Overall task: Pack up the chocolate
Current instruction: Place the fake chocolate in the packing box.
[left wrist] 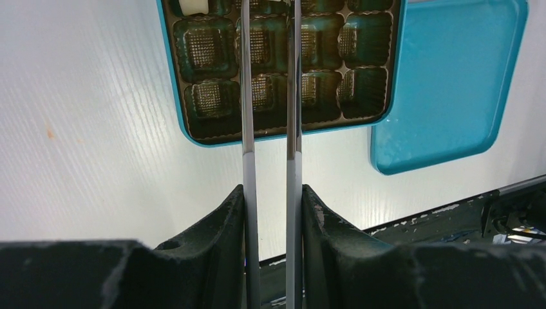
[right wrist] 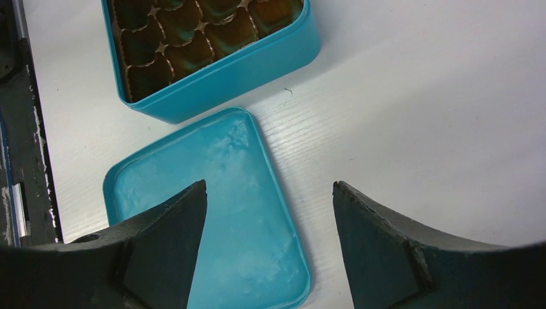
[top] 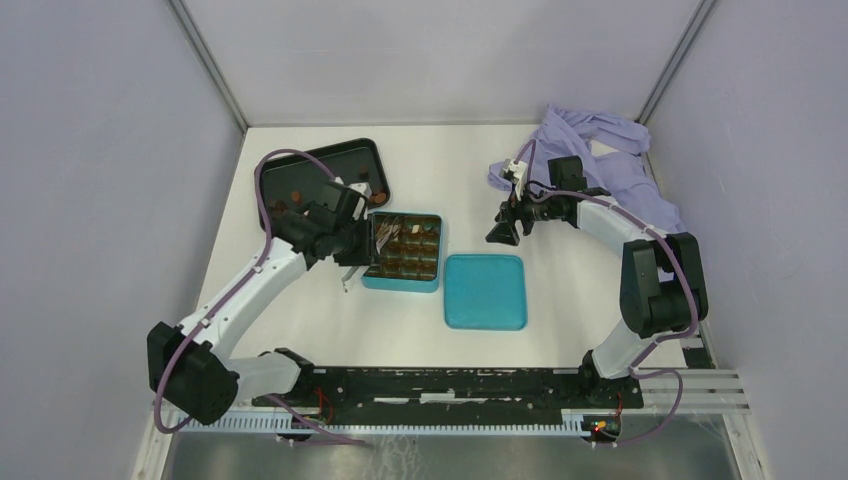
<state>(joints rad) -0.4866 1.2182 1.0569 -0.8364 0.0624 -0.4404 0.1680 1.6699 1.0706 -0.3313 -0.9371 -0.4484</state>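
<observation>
Teal square box [top: 400, 286] sits open near the middle of the white table [top: 450, 170], its brown grid insert [left wrist: 206, 48] showing, and its matching lid [top: 485, 292] lies flat just beside it on the near right. A few small brown chocolate pieces [top: 295, 190] lie scattered in the black tray [top: 330, 155] behind and left of the box, and one cream-white piece [left wrist: 193, 6] sits in a cell at the insert's edge; most cells seen from the left wrist are unfilled. The left gripper [left wrist: 273, 199] is squeezed narrow around metal tweezers [left wrist: 247, 96], whose two arms reach over the box with their tips out of frame. The right gripper [right wrist: 269, 193] hangs above the lid's far edge, jaws wide with nothing between them. A crumpled purple cloth [top: 600, 135] lies in the far right corner.
</observation>
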